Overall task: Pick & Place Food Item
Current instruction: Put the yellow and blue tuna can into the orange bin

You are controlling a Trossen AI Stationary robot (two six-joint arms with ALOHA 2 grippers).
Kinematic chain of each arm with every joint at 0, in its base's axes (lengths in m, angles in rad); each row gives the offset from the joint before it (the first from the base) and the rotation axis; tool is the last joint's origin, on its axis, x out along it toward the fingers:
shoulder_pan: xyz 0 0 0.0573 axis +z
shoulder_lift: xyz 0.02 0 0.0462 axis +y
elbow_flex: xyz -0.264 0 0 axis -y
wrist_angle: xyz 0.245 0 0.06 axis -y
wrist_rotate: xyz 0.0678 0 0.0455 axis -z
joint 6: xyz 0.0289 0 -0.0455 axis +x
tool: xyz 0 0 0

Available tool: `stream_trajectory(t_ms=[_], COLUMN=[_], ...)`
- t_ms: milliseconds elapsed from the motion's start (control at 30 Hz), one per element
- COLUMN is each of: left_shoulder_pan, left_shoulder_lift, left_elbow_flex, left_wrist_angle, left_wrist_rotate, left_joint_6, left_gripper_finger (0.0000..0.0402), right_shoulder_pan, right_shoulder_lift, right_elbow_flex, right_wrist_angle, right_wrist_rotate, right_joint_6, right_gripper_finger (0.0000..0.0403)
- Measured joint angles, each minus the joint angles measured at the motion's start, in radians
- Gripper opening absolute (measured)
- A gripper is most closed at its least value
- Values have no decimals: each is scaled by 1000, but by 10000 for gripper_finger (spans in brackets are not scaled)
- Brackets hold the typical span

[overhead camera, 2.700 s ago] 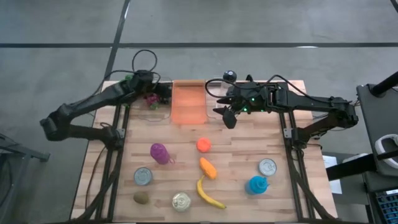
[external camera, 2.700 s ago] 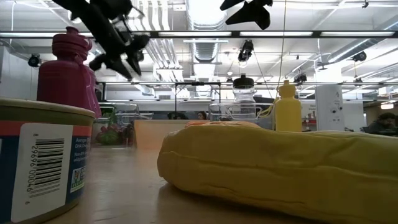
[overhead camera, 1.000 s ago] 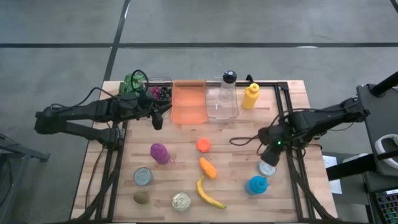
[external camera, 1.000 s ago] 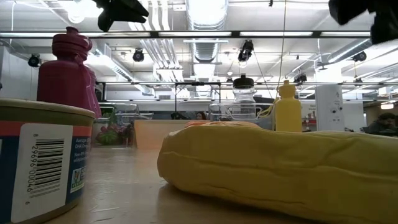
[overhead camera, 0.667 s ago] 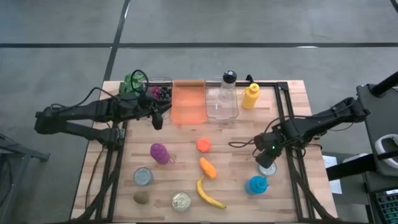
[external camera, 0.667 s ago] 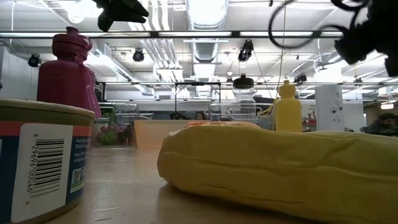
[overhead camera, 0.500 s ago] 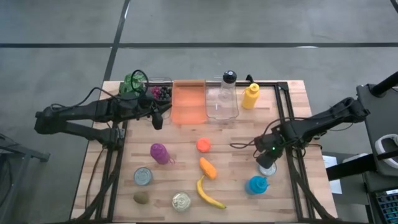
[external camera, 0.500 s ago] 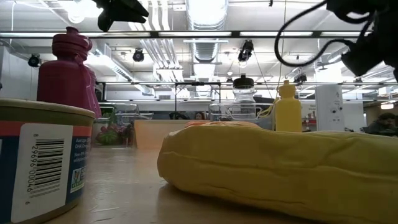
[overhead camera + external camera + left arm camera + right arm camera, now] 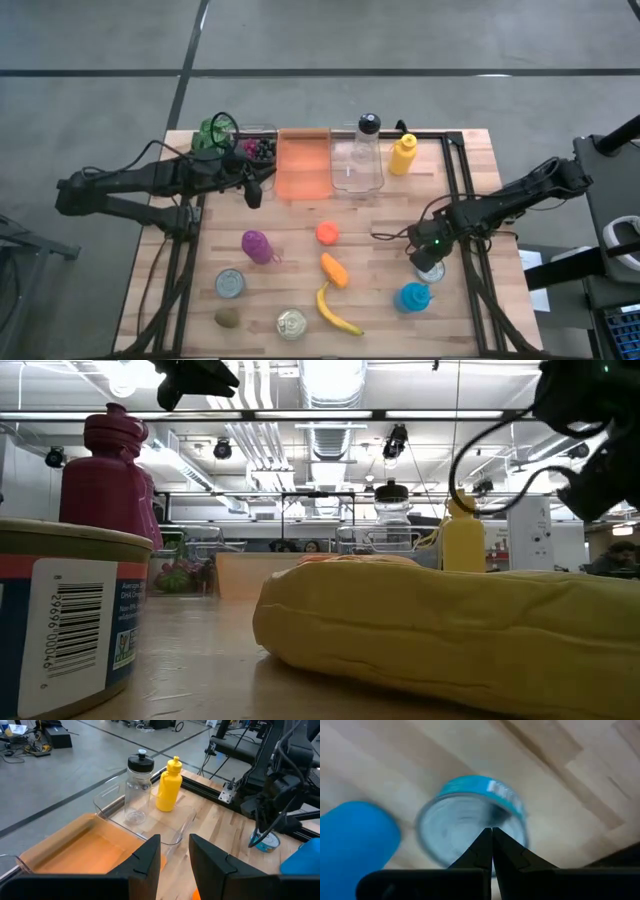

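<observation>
A teal-labelled tin can [image 9: 432, 270] stands upright on the wooden table at the right, next to a blue item [image 9: 413, 297]. My right gripper [image 9: 428, 257] points steeply down right over it. In the right wrist view its shut fingertips [image 9: 491, 831] lie over the can's silver top [image 9: 465, 825]. My left gripper [image 9: 256, 196] hovers high at the back left, in front of the orange bin [image 9: 302, 165]. It is open by a small gap [image 9: 175, 847], with nothing between its fingers. My right gripper comes at the can's top from above with its fingers shut. I cannot tell whether the tips touch the lid or stand just above it.
An orange ball [image 9: 327, 233], a carrot-like piece [image 9: 334, 270], a banana [image 9: 335, 312], a purple item [image 9: 256, 246], two more cans [image 9: 230, 283] [image 9: 292, 323] and a brown fruit [image 9: 227, 318] lie mid-table. A clear bin [image 9: 357, 172], a bottle [image 9: 369, 125] and a yellow bottle [image 9: 403, 155] stand at the back.
My right gripper has come down toward the teal can, moving a long way toward the table's near and right edges and rolling about its own axis. Its fingers have closed.
</observation>
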Motion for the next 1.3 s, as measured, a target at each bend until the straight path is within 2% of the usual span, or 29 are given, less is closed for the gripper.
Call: stream_trajectory(t_ms=[300, 567, 1033, 1300], left_shoulder_pan=[0, 0, 0, 0], left_shoulder_lift=[0, 0, 0, 0], left_elbow_flex=[0, 0, 0, 0], left_wrist_angle=[0, 0, 0, -1], left_wrist_rotate=[0, 0, 0, 0], left_joint_6=[0, 0, 3, 41], left_gripper_finger=[106, 106, 106, 106], right_shoulder_pan=[-5, -63, -262, -290], right_shoulder_lift=[70, 149, 397, 580], right_elbow_flex=[20, 71, 272, 480], right_wrist_angle=[8, 16, 57, 63], right_wrist_rotate=[61, 130, 197, 228], right_joint_6=[-23, -89, -447, -631], right_gripper_finger=[8, 8, 8, 8])
